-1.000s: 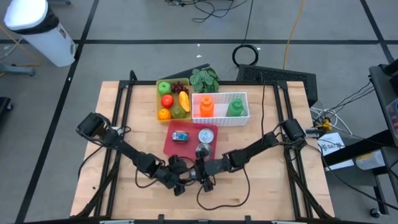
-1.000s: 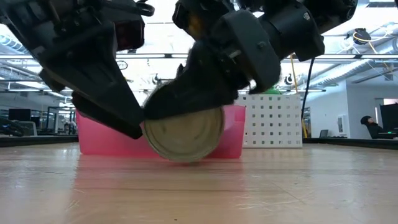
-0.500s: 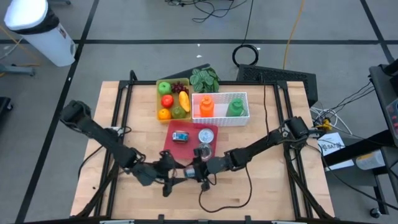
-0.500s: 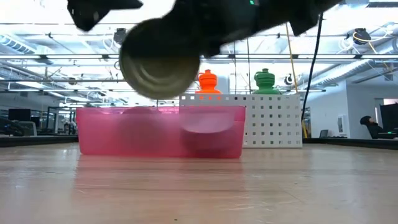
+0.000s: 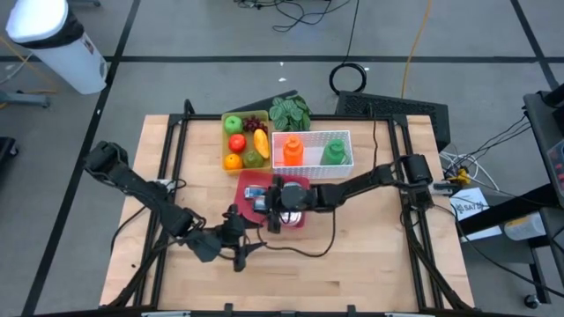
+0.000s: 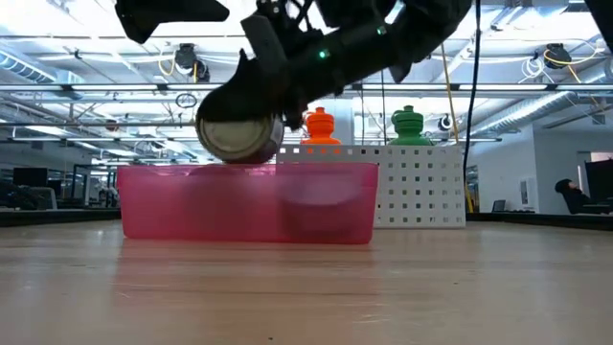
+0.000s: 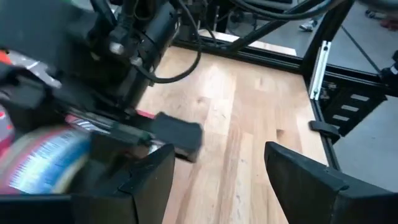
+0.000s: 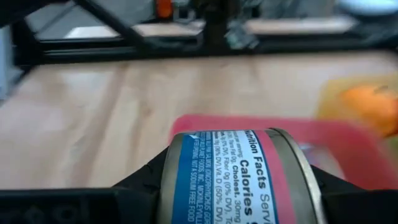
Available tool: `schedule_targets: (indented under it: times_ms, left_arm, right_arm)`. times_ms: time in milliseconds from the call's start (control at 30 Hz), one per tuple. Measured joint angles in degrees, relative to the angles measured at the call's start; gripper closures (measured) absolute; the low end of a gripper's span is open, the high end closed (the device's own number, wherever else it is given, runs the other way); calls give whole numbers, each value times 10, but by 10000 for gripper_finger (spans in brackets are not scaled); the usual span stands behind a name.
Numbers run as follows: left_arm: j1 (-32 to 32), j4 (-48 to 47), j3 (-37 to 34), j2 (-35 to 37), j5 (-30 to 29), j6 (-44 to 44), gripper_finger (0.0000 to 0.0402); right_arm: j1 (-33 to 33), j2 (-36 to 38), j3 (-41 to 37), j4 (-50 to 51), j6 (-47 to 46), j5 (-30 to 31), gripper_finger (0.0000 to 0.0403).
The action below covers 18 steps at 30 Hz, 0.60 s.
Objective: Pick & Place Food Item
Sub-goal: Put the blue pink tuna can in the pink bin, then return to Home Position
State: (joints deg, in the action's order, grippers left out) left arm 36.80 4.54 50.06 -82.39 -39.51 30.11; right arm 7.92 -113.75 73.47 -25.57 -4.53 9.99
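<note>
Hidden or unclear: in the high view the right gripper (image 5: 275, 211) covers most of the can (image 5: 273, 218) it carries, so only a sliver shows; the low view cuts off both arms above the wrists
Right gripper: fingers closed narrow on the sides of the can (image 8: 239, 177), which lies sideways between them, its blue nutrition label facing the right wrist camera
Can position: in the low view the can (image 6: 239, 137) hangs in the air over the near rim of the pink tray (image 6: 247, 201), clear of its floor, one flat end toward the camera
Pink tray: sits on the table (image 5: 370, 255) near its middle, just in front of the white perforated basket (image 5: 344, 167); a second can (image 5: 256, 194) lies in the tray beside the gripper
Left gripper: hangs (image 5: 236, 251) over the bare wood toward the table's front edge, fingers spread fairly wide with nothing between them; the left wrist view shows both dark fingers (image 7: 308, 180) apart over the boards
Only in the high view: leafy greens behind the yellow tray of fruit (image 5: 244, 141) at the table's back edge
In the low view: orange bottle (image 6: 319, 126) and green bottle (image 6: 407, 125) poking above the basket wall (image 6: 421, 187)
Only in the right wrist view: the label text on the held can
</note>
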Motion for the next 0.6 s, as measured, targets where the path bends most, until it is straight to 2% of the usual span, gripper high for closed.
schedule_targets:
  times_ms: [100, 300, 467, 600]
  left_arm:
    - [-5, -1, 0, 0, 0, 0, 142]
    - [-17, -2, 0, 0, 0, -2, 142]
    - [-25, -3, 0, 0, 1, 0, 142]
    - [-30, 3, 0, 0, 2, 5, 142]
  right_arm:
    - [-4, -16, 0, 3, -32, -43, 238]
    - [5, -43, 0, -6, -34, -32, 235]
    - [3, -45, -1, 14, -44, -11, 149]
    - [2, -35, -1, 20, -36, -11, 99]
